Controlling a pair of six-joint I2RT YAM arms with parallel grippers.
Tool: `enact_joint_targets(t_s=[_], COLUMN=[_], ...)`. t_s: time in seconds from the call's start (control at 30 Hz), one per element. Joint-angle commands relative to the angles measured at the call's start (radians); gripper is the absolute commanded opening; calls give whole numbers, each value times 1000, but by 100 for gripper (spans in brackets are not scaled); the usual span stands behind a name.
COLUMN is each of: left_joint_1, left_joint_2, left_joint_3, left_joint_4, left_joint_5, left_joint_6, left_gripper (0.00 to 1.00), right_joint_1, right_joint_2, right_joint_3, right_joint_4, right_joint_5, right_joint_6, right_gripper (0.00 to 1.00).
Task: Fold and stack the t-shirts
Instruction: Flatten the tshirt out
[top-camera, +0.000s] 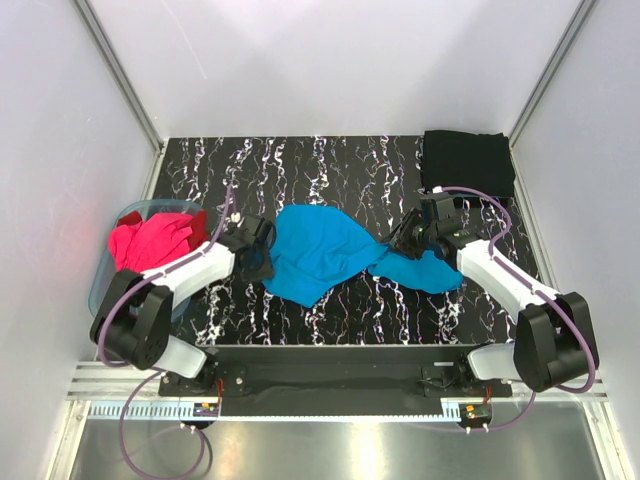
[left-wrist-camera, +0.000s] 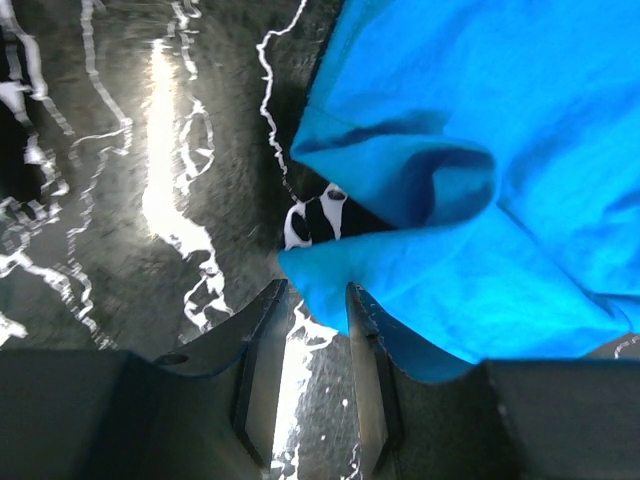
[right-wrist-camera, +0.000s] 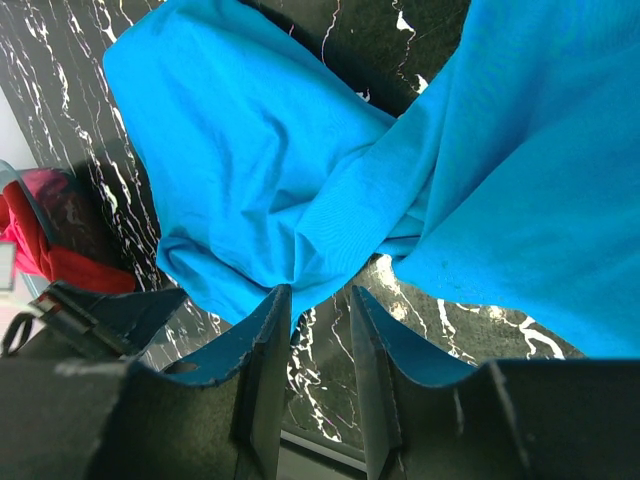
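Observation:
A turquoise-blue t-shirt (top-camera: 318, 252) lies crumpled and twisted across the middle of the black marbled table (top-camera: 300, 160). My left gripper (top-camera: 256, 248) is at its left edge, open, with the cloth edge (left-wrist-camera: 400, 290) just beyond its fingertips and nothing between them. My right gripper (top-camera: 408, 238) is over the twisted right part of the shirt (right-wrist-camera: 330, 200), open and empty. A black t-shirt (top-camera: 468, 160) lies folded at the back right corner. Magenta-pink and red shirts (top-camera: 150, 240) are heaped in the tub at the left.
A translucent pale-blue plastic tub (top-camera: 108, 272) stands at the table's left edge beside my left arm. White walls enclose the table on three sides. The tub and the red cloth also show in the right wrist view (right-wrist-camera: 45, 240).

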Motion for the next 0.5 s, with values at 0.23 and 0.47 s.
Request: enact_joint_targets(t_s=[0.23,0.47], left_joint_1=[1,-1], left_joint_2=[81,28], left_joint_3=[-4,11], left_joint_4=[47,8], left_joint_5=[-11,-23], left_joint_6=[-33,-7], left_gripper=[33,35], right_joint_1=[8,7], right_joint_2=[-38,-26], right_joint_3=[1,9], right_joint_4=[17,17], right_joint_5=[32,29], right_joint_6=[-10,-15], right_gripper=[38,38])
